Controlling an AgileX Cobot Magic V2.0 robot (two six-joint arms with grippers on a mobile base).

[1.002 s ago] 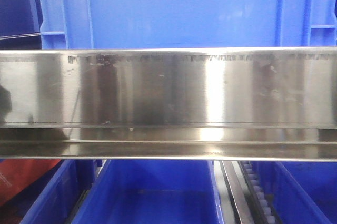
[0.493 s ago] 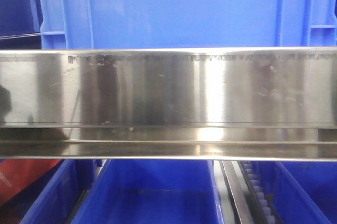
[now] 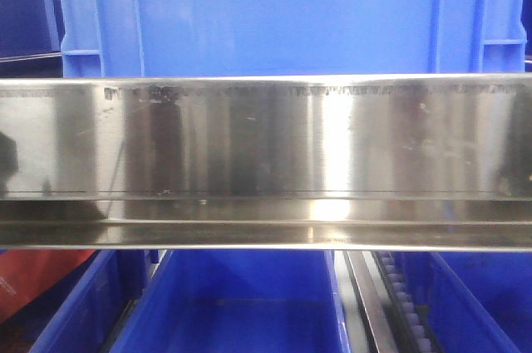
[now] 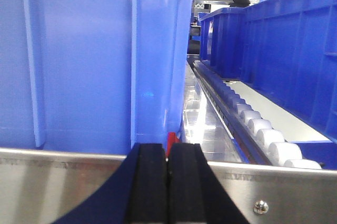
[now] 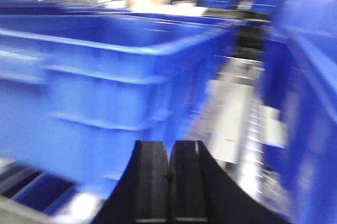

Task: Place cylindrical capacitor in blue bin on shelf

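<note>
Across the middle of your front view runs the shelf (image 3: 266, 162), its wide brushed-steel rail filling the frame from edge to edge, with a bright reflection right of centre. Above that rail you see a large blue bin (image 3: 283, 12) sitting on the upper tier, its ribbed front wall facing you. Below the rail, another blue bin (image 3: 241, 303) stands open on the lower tier, flanked by further blue bins at both sides and by a roller track (image 3: 407, 303) to its right.

From your left wrist camera, a blue bin wall (image 4: 95, 55) stands close ahead on the steel rail (image 4: 52, 182), and a line of white rollers (image 4: 253, 124) runs back beside a second blue bin (image 4: 284, 50). Your left gripper (image 4: 168, 187) has its black pads pressed together with nothing between them.

Your right wrist view is blurred; it shows a blue bin (image 5: 105, 87) and a pale shelf surface (image 5: 231, 124). Your right gripper (image 5: 169, 182) is likewise closed, pads touching, nothing held.

You cannot see the cylindrical capacitor in any view.
</note>
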